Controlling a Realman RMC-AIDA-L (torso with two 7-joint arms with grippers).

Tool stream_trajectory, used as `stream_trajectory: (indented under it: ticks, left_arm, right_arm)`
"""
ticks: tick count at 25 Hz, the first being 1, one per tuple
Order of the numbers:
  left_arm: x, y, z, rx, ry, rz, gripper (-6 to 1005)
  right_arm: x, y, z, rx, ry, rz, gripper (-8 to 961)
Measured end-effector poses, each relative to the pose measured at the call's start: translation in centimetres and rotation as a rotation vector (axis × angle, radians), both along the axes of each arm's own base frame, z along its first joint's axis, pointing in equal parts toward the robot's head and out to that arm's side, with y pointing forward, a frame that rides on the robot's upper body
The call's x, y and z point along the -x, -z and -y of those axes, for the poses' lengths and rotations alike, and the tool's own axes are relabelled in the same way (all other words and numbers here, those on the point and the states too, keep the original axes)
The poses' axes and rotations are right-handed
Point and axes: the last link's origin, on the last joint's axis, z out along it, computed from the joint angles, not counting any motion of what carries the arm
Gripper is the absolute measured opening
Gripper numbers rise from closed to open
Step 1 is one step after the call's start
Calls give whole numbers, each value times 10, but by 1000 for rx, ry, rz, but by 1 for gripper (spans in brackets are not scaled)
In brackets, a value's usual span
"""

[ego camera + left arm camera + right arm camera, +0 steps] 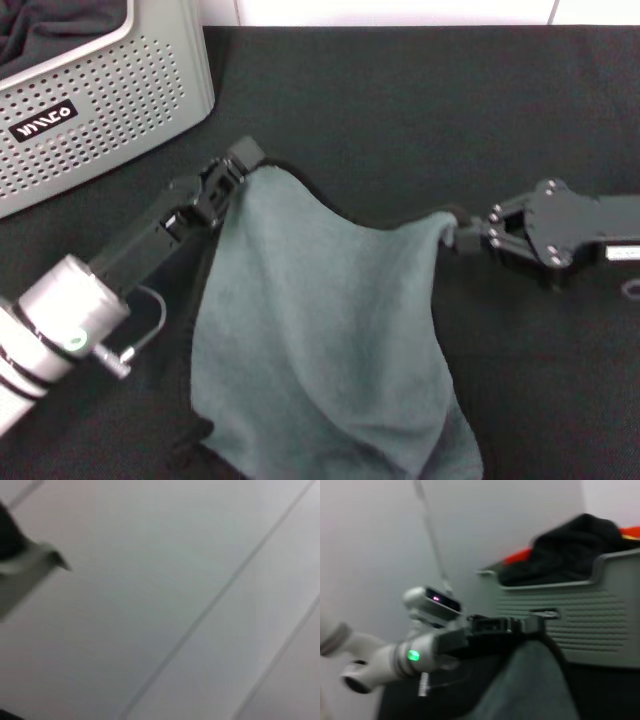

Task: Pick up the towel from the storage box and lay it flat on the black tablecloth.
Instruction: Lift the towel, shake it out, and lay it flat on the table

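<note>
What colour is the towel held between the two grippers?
Grey-green, with thin dark edging. The towel shows best in the head view.

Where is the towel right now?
In the head view the towel hangs clear of the storage box, stretched between the left gripper and right gripper, each pinching an upper corner, above the black tablecloth.

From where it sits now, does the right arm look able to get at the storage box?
Probably not as things stand. The right tool is shut on a corner of the towel, and the storage box sits on the far left, beyond the left tool holding the other corner.
</note>
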Motion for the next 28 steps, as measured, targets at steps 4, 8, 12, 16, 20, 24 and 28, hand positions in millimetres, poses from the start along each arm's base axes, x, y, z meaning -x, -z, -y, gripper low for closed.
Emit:
stream_trajectory:
  ticks: [4,8,12,16,20,24,28]
  left_arm:
    - [5,-1,-21,-50,-77,-55,18]
    - [10,-3,-39,-90,-158,-86,18]
    - [17,-5,-50,-116,-232,-107,18]
    - [25,-4,-57,-113,-298,-138,18]
    - [34,-1,-62,-106,-352,-183,19]
    - [32,0,-65,-105,-348,-195,19]
    - [25,0,-69,-108,-322,-200,19]
  right_arm:
    - [-1,10,-23,-80,53,43,15]
    - [3,26,-41,-100,99,87,16]
    - [8,47,-55,-94,149,154,16]
    - [11,59,-59,-66,182,201,17]
    - [9,59,-64,-82,233,221,17]
    - [0,54,-69,-116,288,234,18]
    - [-11,46,-72,-175,331,256,18]
